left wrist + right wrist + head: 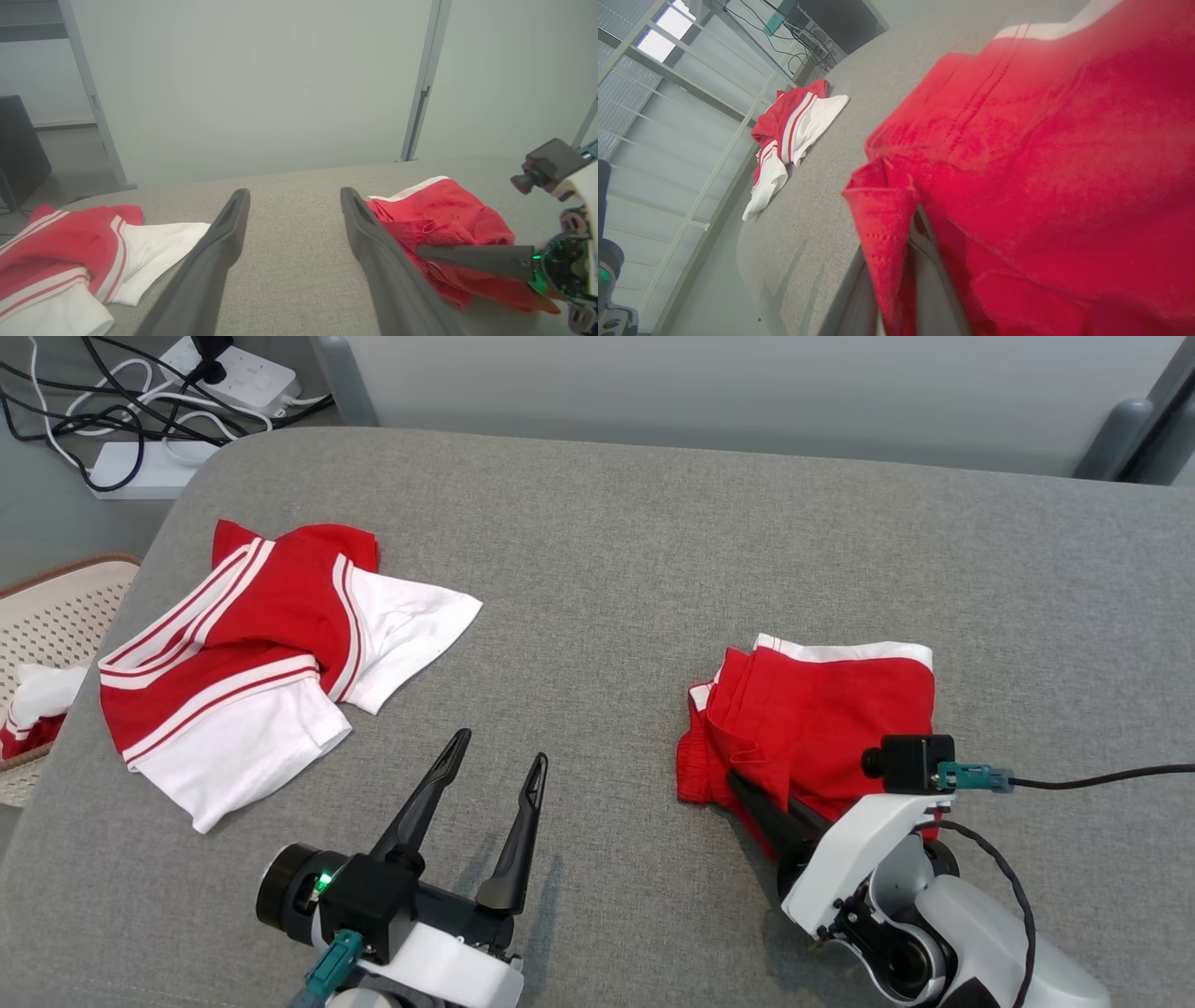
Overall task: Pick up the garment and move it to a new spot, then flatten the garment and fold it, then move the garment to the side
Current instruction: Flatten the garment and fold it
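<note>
The garment (822, 709), red with a white band along its far edge, lies folded at the right of the grey cushioned surface (607, 569). My right gripper (747, 795) reaches into its near left corner, shut on a fold of the red cloth (882, 219); its fingertips are buried in the fabric. The left wrist view shows one dark right finger (467, 257) lying across the garment (444, 210). My left gripper (500, 749) hovers open over bare surface at the front middle, holding nothing, with its fingers (224, 233) spread wide.
A red and white striped shirt (252, 663) lies spread at the left. A perforated basket (56, 607) with more clothes stands off the left edge. Power strips and cables (233, 373) lie on the floor beyond the far left corner.
</note>
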`<state>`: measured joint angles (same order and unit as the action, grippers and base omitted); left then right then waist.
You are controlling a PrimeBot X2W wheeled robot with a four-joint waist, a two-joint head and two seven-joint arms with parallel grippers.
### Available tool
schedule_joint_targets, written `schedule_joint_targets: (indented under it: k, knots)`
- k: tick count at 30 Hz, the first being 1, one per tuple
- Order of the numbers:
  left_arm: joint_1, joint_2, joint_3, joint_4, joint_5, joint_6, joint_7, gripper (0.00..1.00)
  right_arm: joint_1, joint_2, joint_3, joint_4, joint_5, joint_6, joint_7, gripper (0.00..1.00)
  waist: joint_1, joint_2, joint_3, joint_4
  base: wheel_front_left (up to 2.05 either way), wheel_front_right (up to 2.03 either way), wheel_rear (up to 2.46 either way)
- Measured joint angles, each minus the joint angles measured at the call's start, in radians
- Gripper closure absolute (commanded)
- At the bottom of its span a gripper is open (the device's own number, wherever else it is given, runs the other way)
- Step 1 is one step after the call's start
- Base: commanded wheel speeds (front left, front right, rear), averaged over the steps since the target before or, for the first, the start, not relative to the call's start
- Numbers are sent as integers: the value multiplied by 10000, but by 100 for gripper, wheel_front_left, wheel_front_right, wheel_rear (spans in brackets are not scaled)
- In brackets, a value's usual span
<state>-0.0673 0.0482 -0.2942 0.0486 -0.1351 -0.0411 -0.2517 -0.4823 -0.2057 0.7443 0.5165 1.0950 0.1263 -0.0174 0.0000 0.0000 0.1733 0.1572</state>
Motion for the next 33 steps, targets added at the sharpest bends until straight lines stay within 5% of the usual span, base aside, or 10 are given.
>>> schedule_joint_targets:
  k: [1, 2, 18, 24, 33]
  knots:
    - [0, 2, 4, 0, -4, 21, 0, 0, 0, 2, 10, 104, -61, 0, 29, 5, 0, 0, 0, -9, 0, 0, 0]
    - [2, 2, 8, 0, -4, 40, 0, 0, 2, 4, 8, 144, -77, 0, 92, 0, 0, 0, -3, -23, 0, 0, 0]
    - [30, 2, 211, 4, 0, 69, 0, 0, 676, -328, -198, -2000, -650, 0, 539, 0, 0, 0, -192, -688, 0, 0, 0]
    - [42, 2, 349, -58, 13, 69, 0, 0, 841, -767, -1323, -2428, -2403, 0, -487, 0, 0, 0, -331, -1120, 0, 0, 0]
    - [221, 2, 729, -128, -336, 253, 0, 0, 1393, -370, -3007, -2006, -5327, 2, -1992, 0, 0, 0, -633, -1627, 0, 0, 0]
